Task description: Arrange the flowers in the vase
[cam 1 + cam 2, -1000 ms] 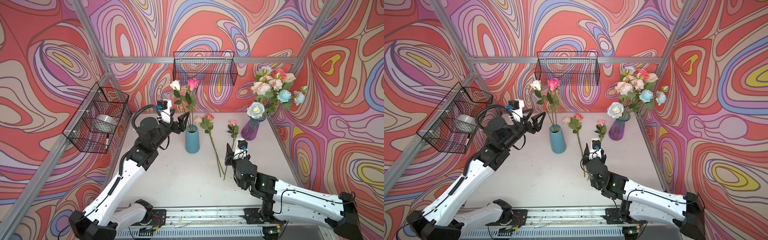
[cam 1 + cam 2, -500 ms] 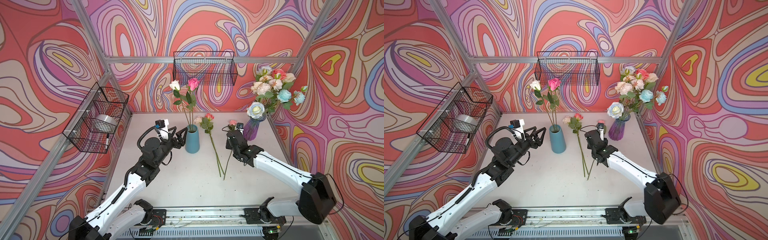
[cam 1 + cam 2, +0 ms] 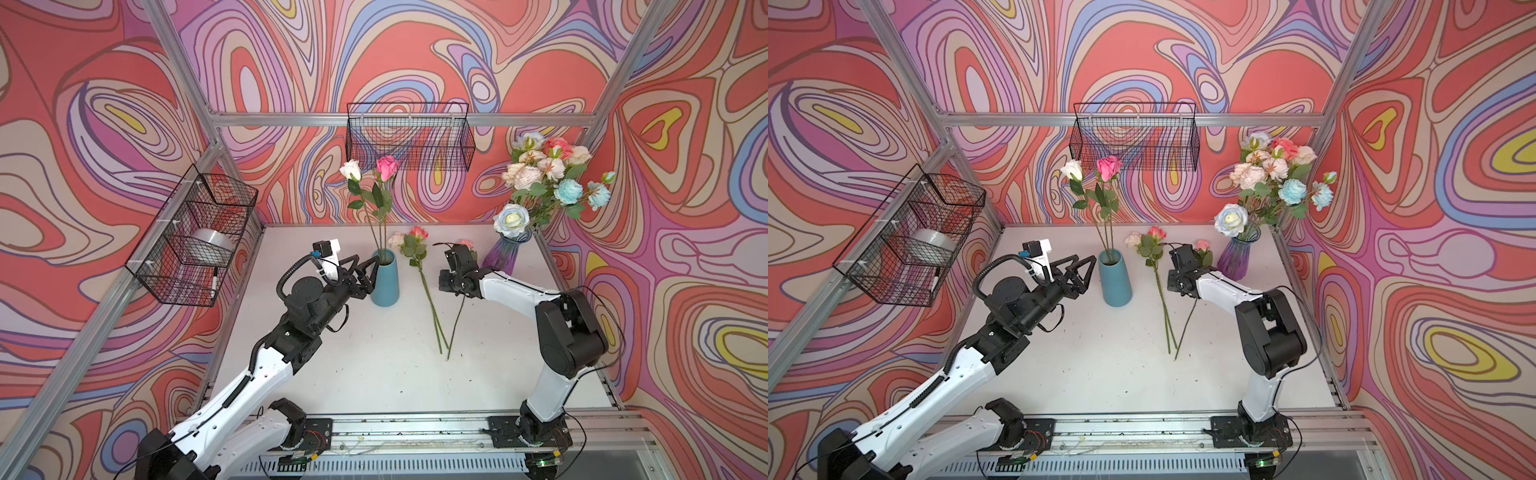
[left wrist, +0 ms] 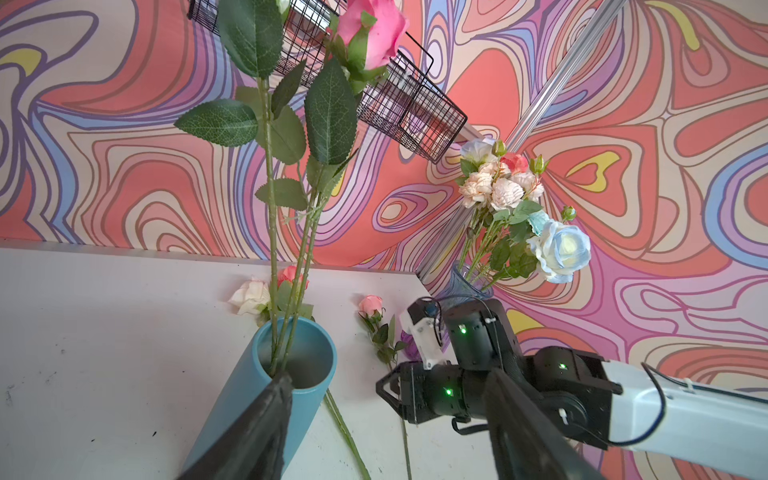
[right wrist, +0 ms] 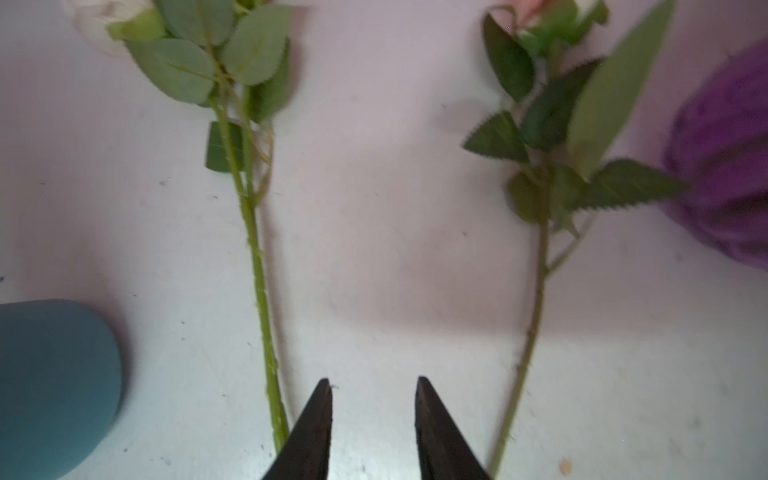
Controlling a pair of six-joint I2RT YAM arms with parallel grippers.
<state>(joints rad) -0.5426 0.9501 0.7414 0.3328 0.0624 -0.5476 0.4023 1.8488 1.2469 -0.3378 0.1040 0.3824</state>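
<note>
Teal vase (image 3: 385, 282) holding two roses (image 3: 381, 197) beside the left gripper (image 3: 1088, 272) (jaws parted, empty); three flowers (image 5: 257, 291) unplaced, flanking the right gripper (image 5: 373, 380), likewise parted and empty.

The walls (image 3: 124, 104) are wild: swirly wallpaper in coral, purple and pink with yellow and blue blobs, on all three sides. Silver aluminium bars (image 3: 291, 119) frame the corners and run across the back. A black wire basket (image 3: 409, 137) hangs on the back wall. A second basket (image 3: 174, 282) on the left wall has a silvery roll (image 3: 210, 245) in it. The tabletop (image 3: 374, 386) is plain white, slightly speckled and evenly lit. A metal rail (image 3: 415, 432) runs along the front edge.
</note>
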